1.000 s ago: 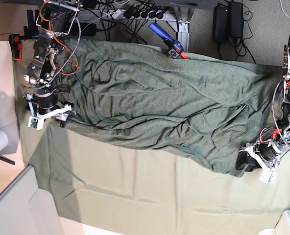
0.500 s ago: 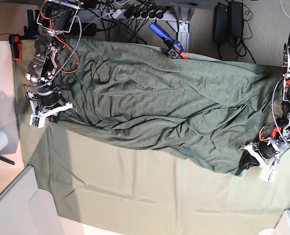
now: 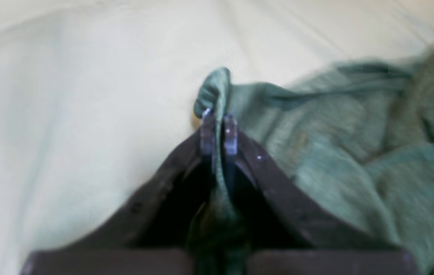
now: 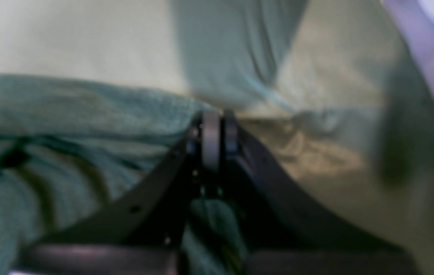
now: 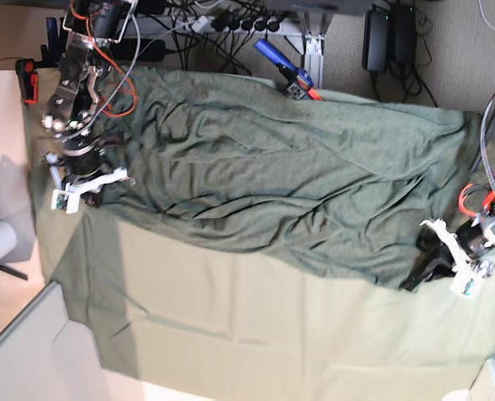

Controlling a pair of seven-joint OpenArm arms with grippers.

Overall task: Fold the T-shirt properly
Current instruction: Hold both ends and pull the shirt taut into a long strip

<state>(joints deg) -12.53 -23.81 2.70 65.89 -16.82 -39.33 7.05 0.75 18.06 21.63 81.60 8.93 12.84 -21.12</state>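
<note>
Both grippers have just gone from spread to closed on cloth. The left gripper (image 3: pixel 218 130) is pressed together with a thin ridge of the T-shirt (image 5: pixel 298 184) pinched between its jaws; a small bunched tip of dark green knit pokes out just past the fingertips (image 3: pixel 207 130), and more of it runs back between the jaws toward the wrist. In the base view this gripper (image 5: pixel 423 269) has shifted a little, with the shirt's near corner drawn along, so the fabric there looks taken up rather than merely touched. The right gripper (image 4: pixel 217 141) is likewise shut, its jaws meeting right at the garment's edge — the darker knit lies to one side of them and the paler table cloth (image 5: pixel 231 317) to the other. That wrist view is soft, so while some green shows behind the tips, I would only say it probably has the hem. From the base view the right gripper (image 5: pixel 87 190) sits at the shirt's opposite near corner. The shirt itself lies spread and wrinkled across the cloth, stretched between the two grippers and reaching away from both. With two corners apparently gripped, the first fold looks ready to begin. No brand, label or legible writing is visible anywhere.
</note>
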